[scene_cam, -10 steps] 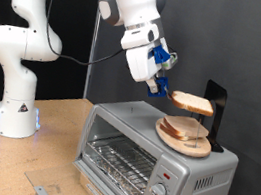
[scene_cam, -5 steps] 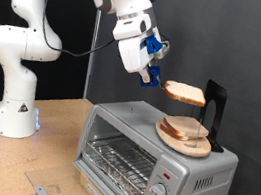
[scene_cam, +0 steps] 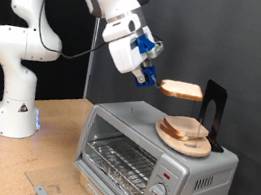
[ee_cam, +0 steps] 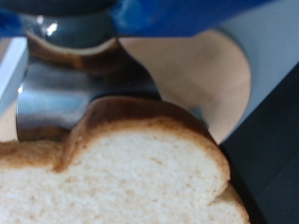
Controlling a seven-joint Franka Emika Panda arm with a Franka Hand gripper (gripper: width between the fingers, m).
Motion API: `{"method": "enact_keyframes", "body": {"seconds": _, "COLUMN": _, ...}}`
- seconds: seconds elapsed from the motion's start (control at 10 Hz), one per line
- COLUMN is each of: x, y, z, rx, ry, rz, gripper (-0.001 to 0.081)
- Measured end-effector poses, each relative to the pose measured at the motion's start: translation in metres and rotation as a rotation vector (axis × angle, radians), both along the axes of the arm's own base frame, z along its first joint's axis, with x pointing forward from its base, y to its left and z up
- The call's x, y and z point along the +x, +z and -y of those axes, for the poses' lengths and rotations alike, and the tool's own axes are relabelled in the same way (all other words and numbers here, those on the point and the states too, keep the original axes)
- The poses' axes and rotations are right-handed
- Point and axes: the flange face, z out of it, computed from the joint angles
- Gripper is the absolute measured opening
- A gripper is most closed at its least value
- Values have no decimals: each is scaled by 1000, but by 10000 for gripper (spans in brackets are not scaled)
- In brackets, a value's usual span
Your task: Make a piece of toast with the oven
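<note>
My gripper (scene_cam: 150, 80) is shut on a metal utensil carrying a slice of pale beige toast (scene_cam: 183, 89) with a brown crust and holds it level in the air, well above the silver toaster oven (scene_cam: 150, 157). In the wrist view the toast (ee_cam: 121, 168) fills the frame under the fingers (ee_cam: 65, 98). The oven stands at the exterior view's lower right with its glass door open and its wire rack (scene_cam: 117, 160) bare. A round wooden plate (scene_cam: 188, 143) on the oven's top carries two more slices of bread (scene_cam: 184, 126).
A black stand (scene_cam: 214, 112) rises behind the plate on the oven's top. The oven's knobs (scene_cam: 158, 192) sit on its front right panel. The arm's white base (scene_cam: 12, 107) stands at the exterior view's left on the wooden table (scene_cam: 49, 154).
My gripper has carried the toast towards the exterior view's left. The plate and the other slices have stayed put.
</note>
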Motion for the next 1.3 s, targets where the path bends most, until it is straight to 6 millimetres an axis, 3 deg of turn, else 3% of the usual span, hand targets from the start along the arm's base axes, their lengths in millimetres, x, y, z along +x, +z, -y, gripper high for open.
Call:
{"method": "enact_keyframes", "body": {"seconds": 0.8, "x": -69, "y": -9, "z": 96, "rx": 22, "ry": -61, "rz": 13, "gripper": 464}}
{"method": "enact_keyframes", "body": {"seconds": 1.1, "x": -84, "y": -9, "z": 119, "rx": 35, "ry": -72, "rz": 17, "gripper": 464}}
{"method": "enact_keyframes", "body": {"seconds": 1.3, "x": -87, "y": -10, "z": 122, "rx": 40, "ry": -63, "rz": 9, "gripper": 464}}
